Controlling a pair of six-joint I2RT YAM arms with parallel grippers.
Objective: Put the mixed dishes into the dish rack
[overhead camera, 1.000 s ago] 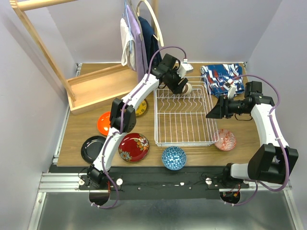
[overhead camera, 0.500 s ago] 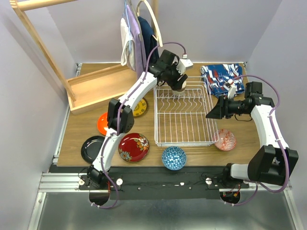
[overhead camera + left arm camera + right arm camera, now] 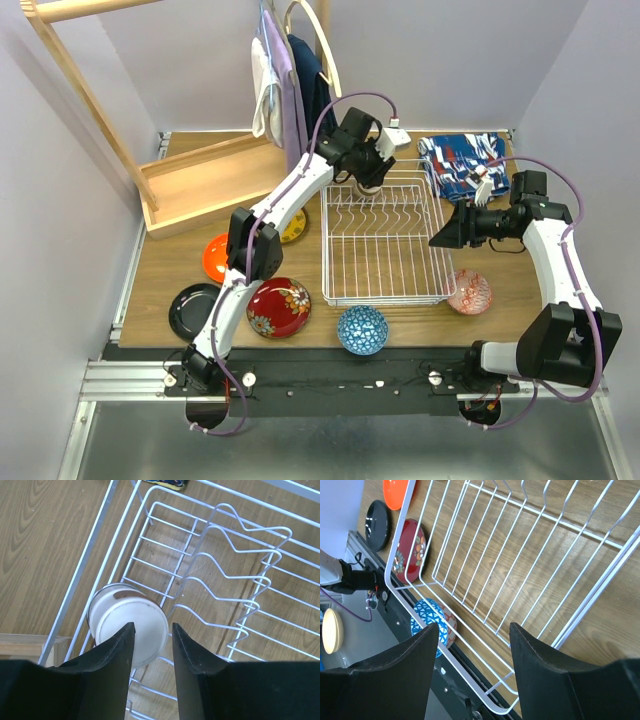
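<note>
My left tool [image 3: 152,626] hangs over the far left corner of the dish rack [image 3: 380,250]. Its two black fingers [image 3: 112,670] stand a narrow gap apart and grip nothing. Straight below them a grey-beige cup [image 3: 122,607] lies in that corner of the rack against the wires, its pale round face turned up to my wrist camera with a brown smear near the rim. I cannot tell whether the fingertips touch it.

My right tool [image 3: 472,630] is spread wide and empty, poised over the right side of the rack.

The white wire rack sits on the counter [image 3: 160,265] right of centre, its upright plate tines towards the far edge. The rest of the dishes lie on the counter:
- The blue bowl [image 3: 362,330] is at the near edge, just beside the rack.
- The pink bowl [image 3: 469,291] is at the rack's near right corner.
- The red floral plate [image 3: 278,306], black plate [image 3: 193,310] and orange plate [image 3: 215,257] are grouped towards the near left corner.
- The yellow-patterned plate [image 3: 294,226] is half hidden under my left arm.
</note>
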